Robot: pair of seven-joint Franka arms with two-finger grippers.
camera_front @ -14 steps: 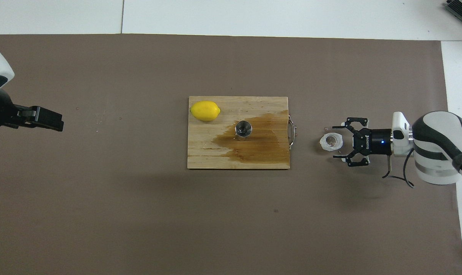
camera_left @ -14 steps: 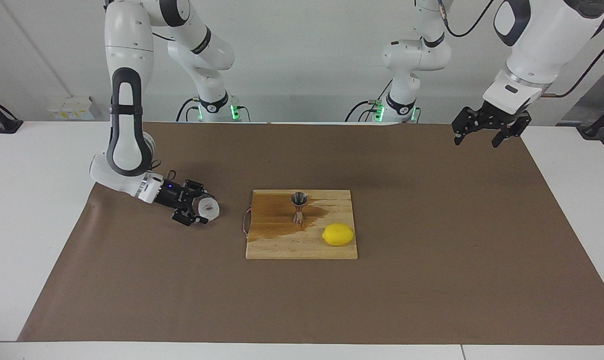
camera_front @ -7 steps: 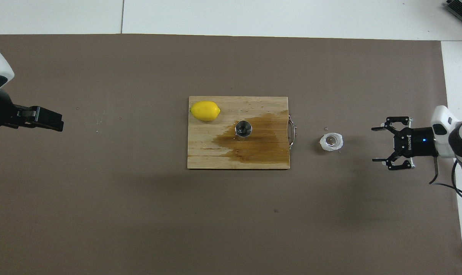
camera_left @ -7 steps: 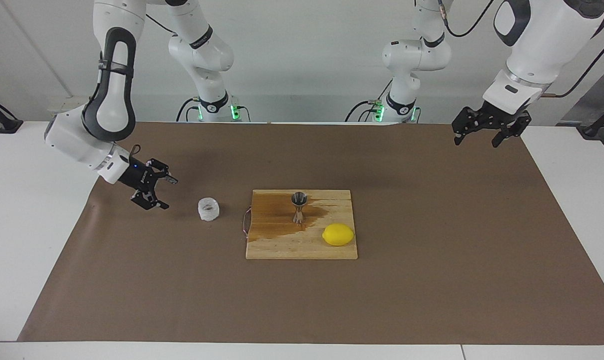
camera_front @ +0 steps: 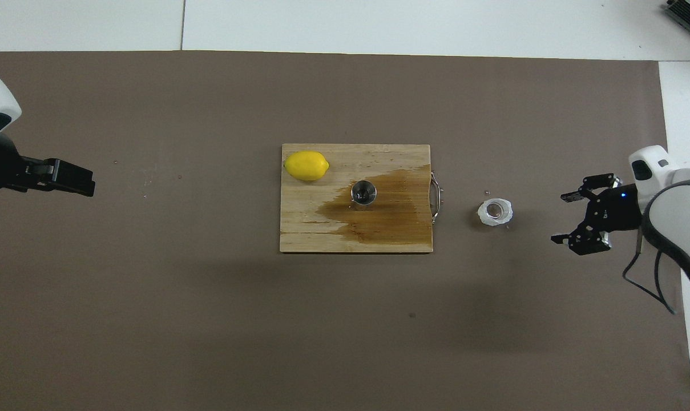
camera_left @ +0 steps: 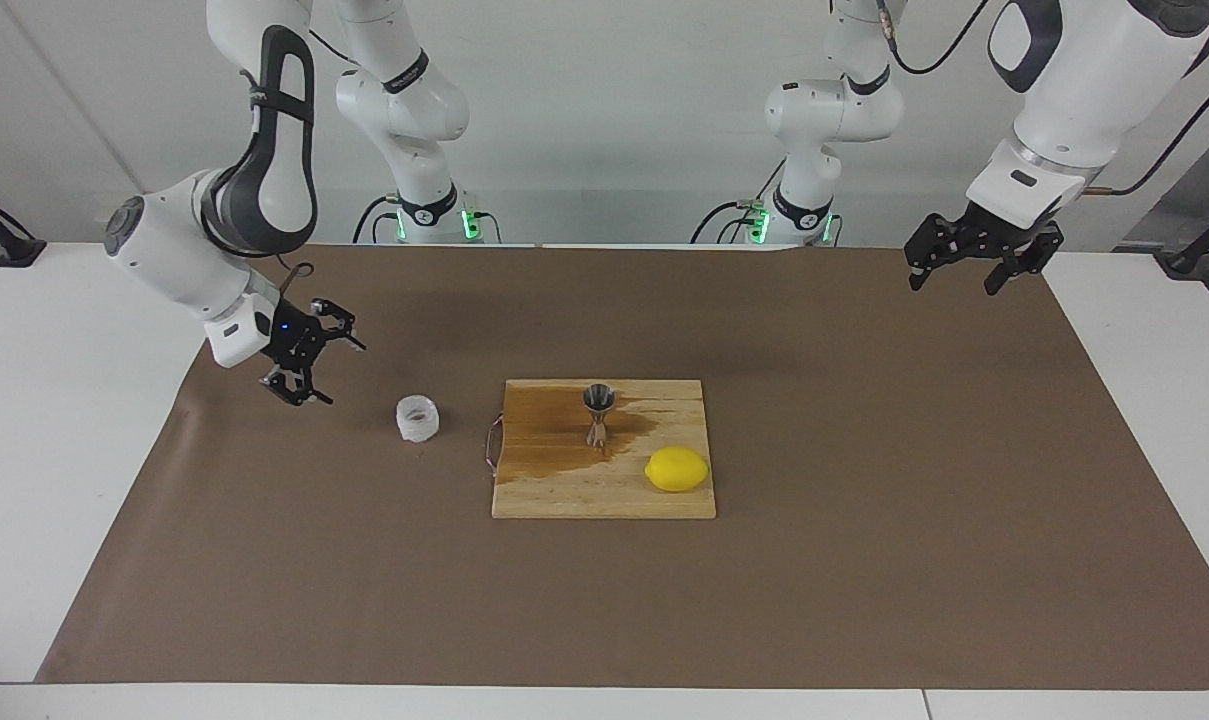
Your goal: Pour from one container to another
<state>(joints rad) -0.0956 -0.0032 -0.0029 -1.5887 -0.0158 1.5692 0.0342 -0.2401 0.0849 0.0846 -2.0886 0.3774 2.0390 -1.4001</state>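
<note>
Glass cup [camera_left: 417,418]: It is small, round and see-through, with ribbed sides. It stands upright on the brown mat, beside the handle end of the wooden board, toward the right arm's end of the table. Nothing touches it.

Steel jigger [camera_left: 599,413]: It is shiny and pinched in at the waist. It stands upright on the wooden board, on the wet patch.

Wooden board [camera_left: 564,495]: It lies flat in the middle of the brown mat. A small metal handle [camera_front: 435,197] sticks out of the end that faces the glass cup.

Wet patch [camera_front: 396,217]: A dark stain covers much of the board on the handle side and runs around the foot of the jigger.

Lemon [camera_left: 677,469]: It is yellow and lies on a dry corner of the board, farther from the robots than the jigger.

Right gripper [camera_left: 314,362]: It hangs in the air over the brown mat, near the glass cup but apart from it. Its fingers are spread wide and hold nothing.

Left gripper [camera_left: 954,273]: It waits up in the air over the mat's edge at the left arm's end of the table, well apart from the board. Its fingers are spread and hold nothing.

Brown mat [camera_left: 864,560]: It covers most of the white table [camera_left: 24,450].
</note>
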